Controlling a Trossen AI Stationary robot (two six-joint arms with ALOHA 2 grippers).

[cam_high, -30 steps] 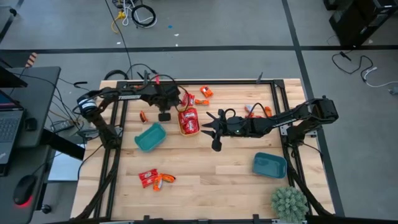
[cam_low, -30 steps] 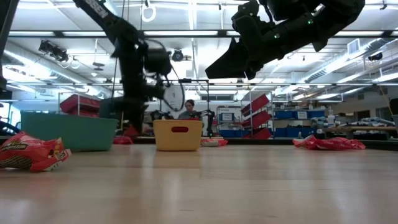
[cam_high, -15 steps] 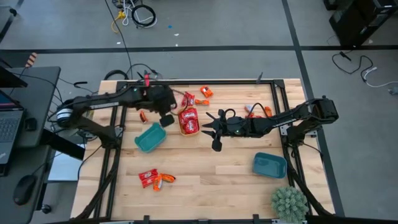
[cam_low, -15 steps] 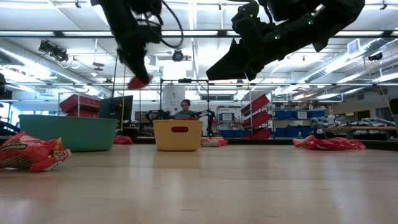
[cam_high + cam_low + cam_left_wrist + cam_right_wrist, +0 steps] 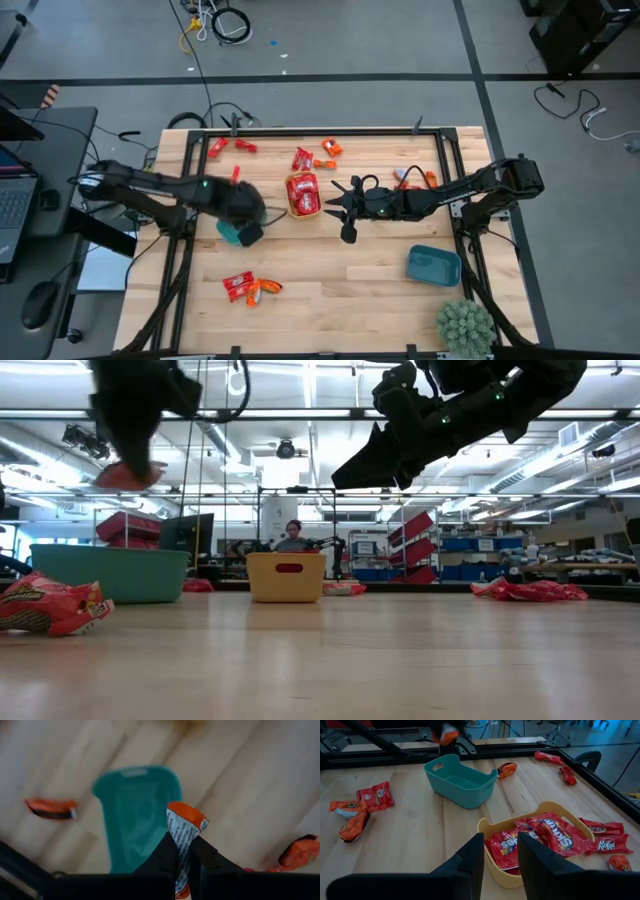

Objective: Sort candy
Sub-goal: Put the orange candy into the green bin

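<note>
My left gripper [image 5: 250, 232] hangs above the teal bowl [image 5: 232, 228] at the table's left, shut on a small orange candy [image 5: 184, 822]. The low view shows the gripper [image 5: 130, 460] high above the bowl [image 5: 110, 572]. My right gripper [image 5: 341, 206] is open and empty, held in the air just right of the yellow bowl [image 5: 303, 195], which holds several red candy packs [image 5: 545, 837]. Loose red and orange candies lie on the wood at the near left [image 5: 248, 287], along the far edge [image 5: 312, 157] and at the right [image 5: 412, 178]. My left gripper pinches the orange candy between its two fingers [image 5: 165, 852], which come from above and point down. The wrapper's orange end [image 5: 187, 816] sticks out past the fingertips, and its white inner side shows. The candy is lifted clear, over the teal bowl.
A second blue-green bowl [image 5: 433, 265] stands at the near right, with a green plant [image 5: 465, 325] at the near right corner. A black frame rail [image 5: 320, 131] runs around the table. Bare wood lies in the middle near part [image 5: 340, 280].
My left gripper has risen from the table beside the yellow bowl with the candy held shut in its fingers. It has then gone toward the table's near left, and stands over the teal bowl. My right gripper has kept still.
</note>
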